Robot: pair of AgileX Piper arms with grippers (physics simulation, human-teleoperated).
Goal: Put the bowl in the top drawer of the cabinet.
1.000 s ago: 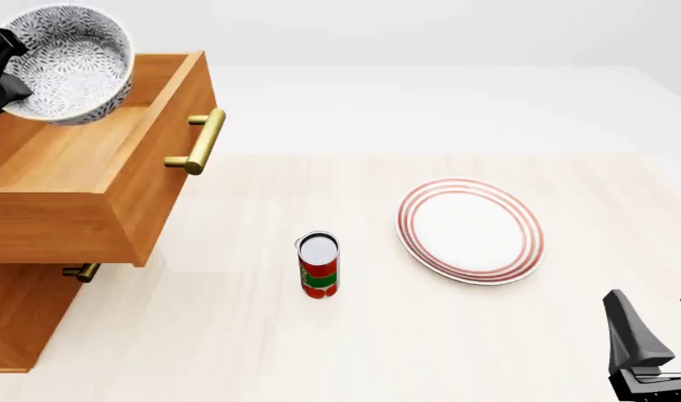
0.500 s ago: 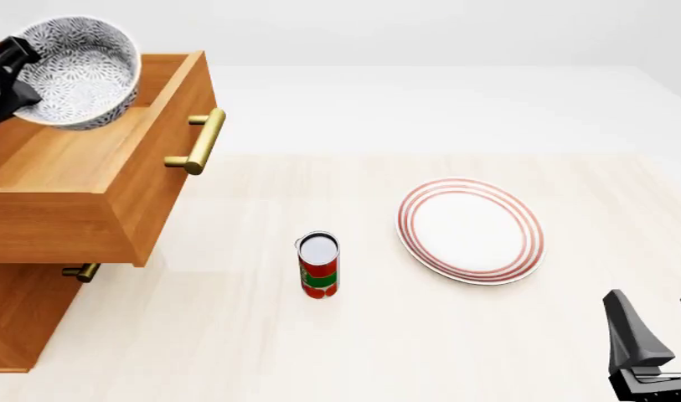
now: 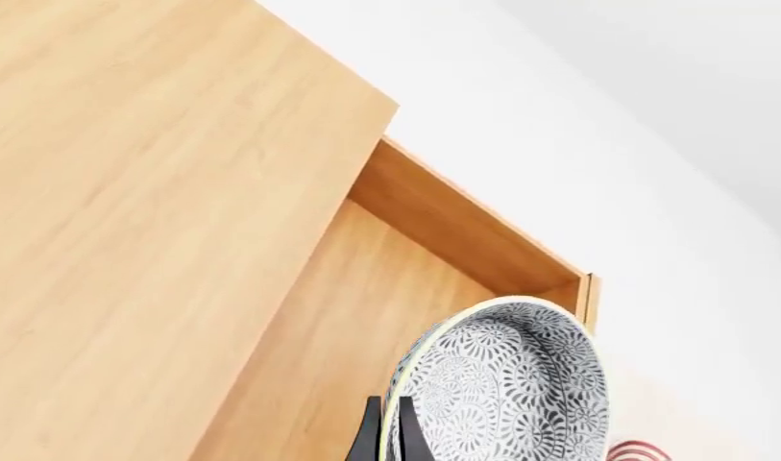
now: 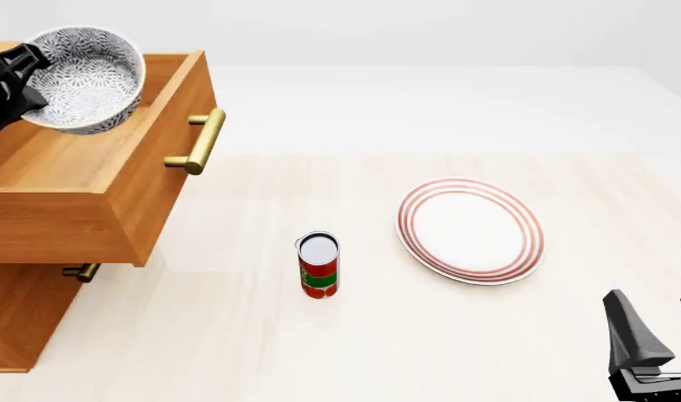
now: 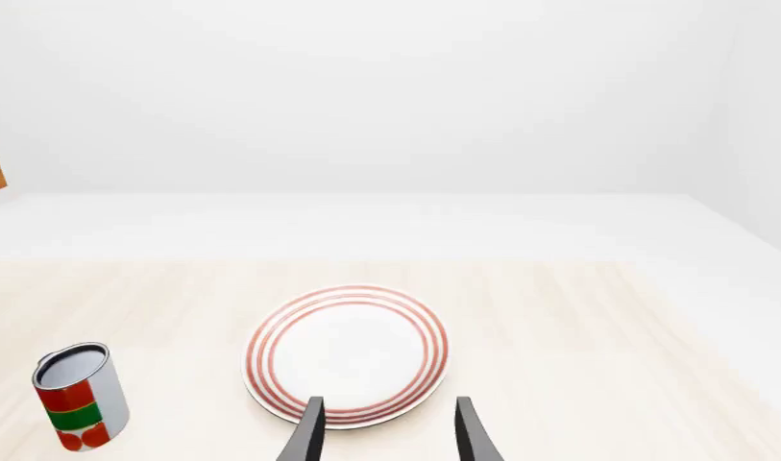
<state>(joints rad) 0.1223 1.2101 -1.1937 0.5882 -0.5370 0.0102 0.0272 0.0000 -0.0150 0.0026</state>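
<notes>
Bowl held tilted above the open top drawer; release not yet safe.

Left wrist view: left gripper [image 3: 386, 437] pinches the bowl [image 3: 512, 384] rim, tilted; it could slip or roll; front view: bowl [image 4: 89, 77] over the top drawer [image 4: 89, 159] of the cabinet [image 4: 16, 310], may clip the wall; right wrist view: right gripper [image 5: 385, 432] apart, idle, near the plate [image 5: 348, 351].

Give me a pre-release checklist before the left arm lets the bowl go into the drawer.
1. Top drawer pulled open: ok.
2. Left gripper shut on the rim of the bowl: ok.
3. Bowl over the drawer's inside: ok.
4. Bowl level: not ok, it is tilted.
5. Bowl resting on the drawer floor: not ok, it is held above it.
6. Right gripper away from the cabinet: ok, open near the plate.
</notes>
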